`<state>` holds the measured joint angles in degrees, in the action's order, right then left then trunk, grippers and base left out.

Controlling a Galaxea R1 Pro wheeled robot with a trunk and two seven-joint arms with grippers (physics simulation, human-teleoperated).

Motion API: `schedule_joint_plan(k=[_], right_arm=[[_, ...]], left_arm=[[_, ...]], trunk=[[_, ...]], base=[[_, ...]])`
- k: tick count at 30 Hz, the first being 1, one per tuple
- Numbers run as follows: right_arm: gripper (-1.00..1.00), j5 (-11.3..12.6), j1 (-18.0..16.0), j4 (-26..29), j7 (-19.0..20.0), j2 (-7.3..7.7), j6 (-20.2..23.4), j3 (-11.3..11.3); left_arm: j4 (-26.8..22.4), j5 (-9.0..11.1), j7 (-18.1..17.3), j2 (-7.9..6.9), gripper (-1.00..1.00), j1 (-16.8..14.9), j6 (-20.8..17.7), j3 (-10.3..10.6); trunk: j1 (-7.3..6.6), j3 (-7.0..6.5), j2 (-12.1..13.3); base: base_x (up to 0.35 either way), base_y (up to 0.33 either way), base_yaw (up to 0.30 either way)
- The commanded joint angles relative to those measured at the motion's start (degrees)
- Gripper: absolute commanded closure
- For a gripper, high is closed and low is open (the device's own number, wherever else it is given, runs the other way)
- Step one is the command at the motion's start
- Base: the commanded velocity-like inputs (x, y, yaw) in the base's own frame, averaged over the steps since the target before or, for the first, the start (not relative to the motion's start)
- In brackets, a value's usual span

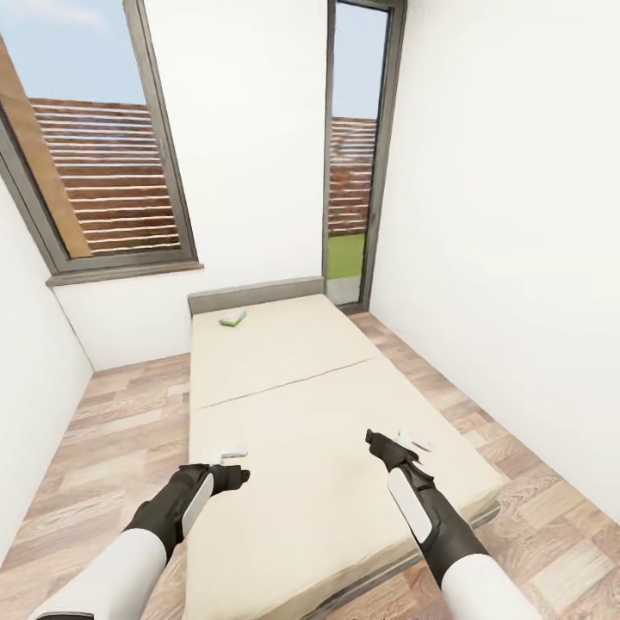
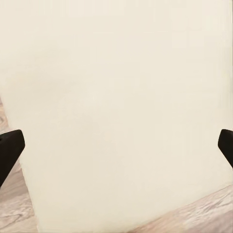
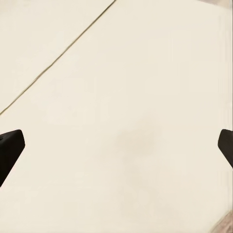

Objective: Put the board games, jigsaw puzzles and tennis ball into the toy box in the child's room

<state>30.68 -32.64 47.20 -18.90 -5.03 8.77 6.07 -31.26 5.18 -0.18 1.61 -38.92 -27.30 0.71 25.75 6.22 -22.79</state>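
Bed (image 1: 293, 405): a low, wide bed with a plain beige mattress and a dark grey frame, running from the near edge of the head view up toward 12 o'clock; a thin seam crosses the mattress about halfway along.
Board game (image 1: 232, 318): one small flat box, white and green, lies on the mattress near the headboard, at about 11 o'clock from the bed's middle (print too small to read). It sits well apart from both arms.
Left gripper (image 1: 231, 451): hovers over the near left part of the mattress, at about 8 o'clock from the bed's middle. In the left wrist view its two dark fingertips (image 2: 9, 150) stand far apart at opposite edges, with bare mattress and a strip of floor between them, so the claw is spread wide and holds nothing.
Right gripper (image 1: 415, 443): hovers over the near right part of the mattress, at about 4 o'clock from the bed's middle. In the right wrist view its fingertips (image 3: 9, 148) are likewise wide apart over plain beige, with the seam running across; spread and empty.
Floor (image 1: 112, 430): pale wood planks on both sides of the bed.
Window (image 1: 95, 164): grey-framed, at 10 o'clock, with brown slats outside.
Glass door (image 1: 353, 155): narrow, at 1 o'clock, beyond the headboard.
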Motion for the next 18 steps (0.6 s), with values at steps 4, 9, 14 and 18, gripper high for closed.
schedule_joint_plan(k=[4,9,14,18], right_arm=[[-1.00,0.35,-0.06,0.08,-0.44,0.02,0.19,0.17],[-1.00,0.35,-0.06,0.08,-0.45,0.02,0.19,0.17],[-1.00,0.34,-0.06,0.08,-0.44,-0.01,0.19,0.17],[-1.00,0.33,-0.06,0.08,-0.43,-0.05,0.18,0.17]], left_arm=[[-0.12,0.53,0.10,0.01,-1.00,-0.02,0.08,0.01],[-0.12,0.53,0.09,-0.02,-1.00,-0.02,0.19,0.06],[-0.12,0.53,0.09,0.03,-1.00,-0.02,0.22,0.08],[-0.12,0.53,0.09,0.00,-1.00,-0.02,0.23,0.08]], trunk=[[0.04,0.13,-0.13],[0.04,0.13,-0.13],[0.04,0.13,-0.13],[0.04,0.13,-0.13]], base=[[0.000,0.078,-0.276],[0.000,0.144,-0.278],[0.000,0.070,-0.279],[0.000,0.020,-0.279]])
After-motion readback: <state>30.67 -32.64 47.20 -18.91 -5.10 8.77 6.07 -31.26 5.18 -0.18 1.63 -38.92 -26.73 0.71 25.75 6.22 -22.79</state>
